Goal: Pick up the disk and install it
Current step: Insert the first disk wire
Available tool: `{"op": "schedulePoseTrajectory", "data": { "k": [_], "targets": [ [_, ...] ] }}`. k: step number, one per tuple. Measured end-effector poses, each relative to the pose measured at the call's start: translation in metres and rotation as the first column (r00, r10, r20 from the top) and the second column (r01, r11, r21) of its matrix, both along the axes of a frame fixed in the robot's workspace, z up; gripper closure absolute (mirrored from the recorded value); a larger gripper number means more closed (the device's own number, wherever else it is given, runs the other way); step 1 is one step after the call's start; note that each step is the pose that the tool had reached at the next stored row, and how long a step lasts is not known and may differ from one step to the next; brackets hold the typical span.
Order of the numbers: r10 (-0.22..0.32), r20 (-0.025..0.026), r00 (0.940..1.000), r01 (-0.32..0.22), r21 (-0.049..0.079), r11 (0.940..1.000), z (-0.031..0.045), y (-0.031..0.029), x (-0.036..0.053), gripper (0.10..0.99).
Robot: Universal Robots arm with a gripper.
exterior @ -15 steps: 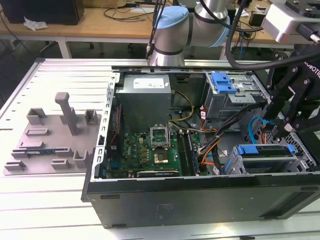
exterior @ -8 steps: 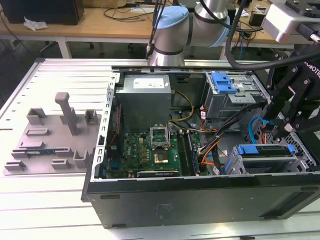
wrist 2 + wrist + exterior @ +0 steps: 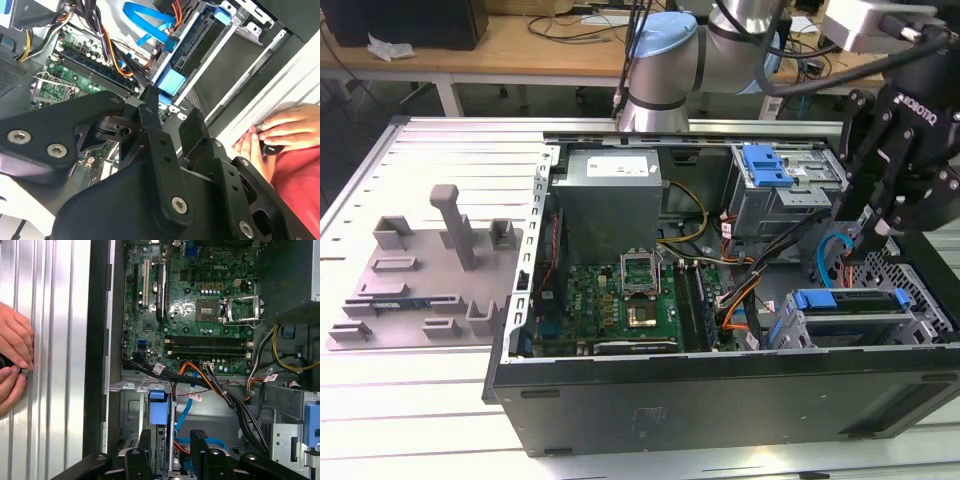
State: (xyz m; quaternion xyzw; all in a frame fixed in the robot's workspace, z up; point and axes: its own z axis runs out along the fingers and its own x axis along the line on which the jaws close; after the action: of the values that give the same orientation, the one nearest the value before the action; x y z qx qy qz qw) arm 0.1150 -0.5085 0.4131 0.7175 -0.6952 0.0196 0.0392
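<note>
The disk (image 3: 850, 300) sits on edge in the lower drive cage (image 3: 920, 320) of the open computer case, at the exterior view's right. Only its blue carrier rail and dark edge show; the label face is hidden. In the first wrist view the disk's blue end (image 3: 156, 410) lies between and just beyond the black fingers (image 3: 200, 445). My gripper (image 3: 878, 228) hangs a little above the disk, open, with nothing held. In the second wrist view the gripper (image 3: 172, 112) points at the same blue end (image 3: 170, 82).
Bundled cables (image 3: 760, 270) and a blue data cable (image 3: 182, 412) run beside the cage. An upper cage carries a blue latch (image 3: 765, 165). The motherboard (image 3: 620, 300) and power supply (image 3: 610, 195) fill the case's left. A person's hands (image 3: 12, 365) rest on the ribbed table. A grey fixture (image 3: 420, 270) lies at the left.
</note>
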Motion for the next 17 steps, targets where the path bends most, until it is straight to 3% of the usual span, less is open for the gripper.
{"op": "schedulePoseTrajectory", "data": {
  "k": [3, 5, 9, 11, 13, 17],
  "targets": [
    [0.0, -0.0001, 1.0, 0.0, -0.048, 0.9989, 0.0, 0.0234, 0.0001, 0.643],
    [0.0, -0.0024, 1.0, 0.0, -0.072, 0.9974, 0.0001, 0.0331, 0.0019, 0.643],
    [0.0, -0.0115, 0.9999, -0.001, -0.077, 0.997, 0.0, 0.0359, 0.0112, 0.643],
    [0.0, -0.0214, 0.9998, -0.002, -0.077, 0.997, 0.0001, 0.0363, 0.0221, 0.643],
    [0.0, -0.0249, 0.9997, -0.002, -0.077, 0.997, 0.0, 0.0363, 0.0284, 0.643],
    [0.0, -0.0272, 0.9996, -0.002, -0.081, 0.9967, -0.0001, 0.037, 0.0428, 0.643]
  ]
}}
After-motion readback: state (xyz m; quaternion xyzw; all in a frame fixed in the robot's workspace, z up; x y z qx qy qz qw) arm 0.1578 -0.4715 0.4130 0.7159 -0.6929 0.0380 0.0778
